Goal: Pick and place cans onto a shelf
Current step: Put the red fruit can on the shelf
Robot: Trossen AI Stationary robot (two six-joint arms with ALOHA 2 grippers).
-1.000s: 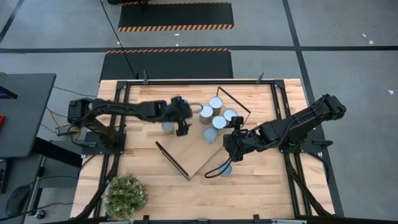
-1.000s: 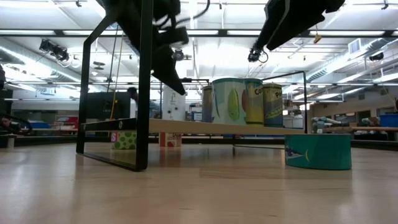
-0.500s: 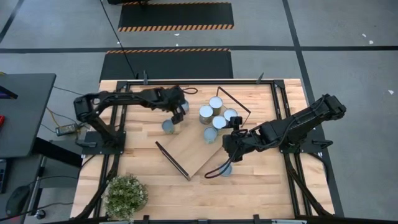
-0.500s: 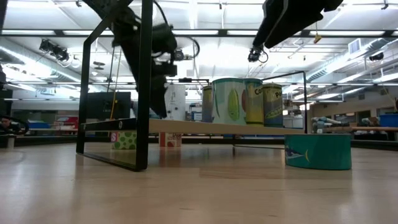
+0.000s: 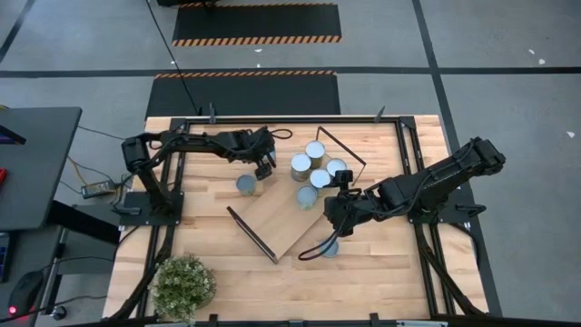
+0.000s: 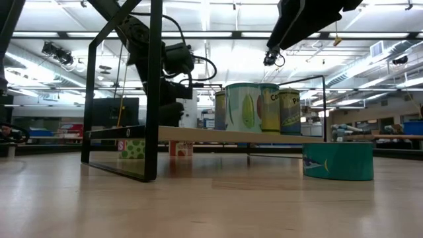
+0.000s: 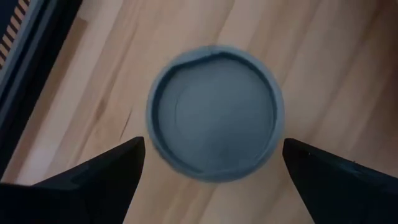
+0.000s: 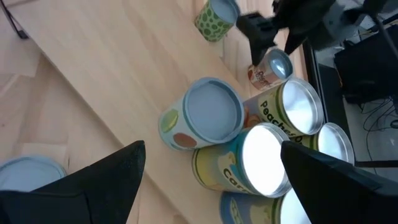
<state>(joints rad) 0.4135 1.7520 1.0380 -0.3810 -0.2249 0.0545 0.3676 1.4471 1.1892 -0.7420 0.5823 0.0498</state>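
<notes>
The shelf (image 5: 290,211) lies slantwise on the table's middle, a light-wood board with black end frames. Several cans (image 5: 315,173) stand upright in a cluster on its far end; they also show in the right wrist view (image 8: 211,115). My left gripper (image 5: 263,165) is open and points down over a small can (image 7: 214,112) standing on the table left of the shelf, one finger on either side and apart from it. A green-dotted can (image 5: 245,184) stands beside it. My right gripper (image 5: 332,218) is open and empty above the shelf's right side, near the cluster.
A teal can (image 5: 329,247) stands on the table near the shelf's near-right corner; it also shows in the low view (image 6: 338,160). A potted plant (image 5: 184,284) sits at the near left. Black rails (image 5: 272,118) edge the table.
My left gripper has drawn back from the shelf's left side toward the table's far edge, and now hangs over the small can, still open. My right gripper has kept still.
</notes>
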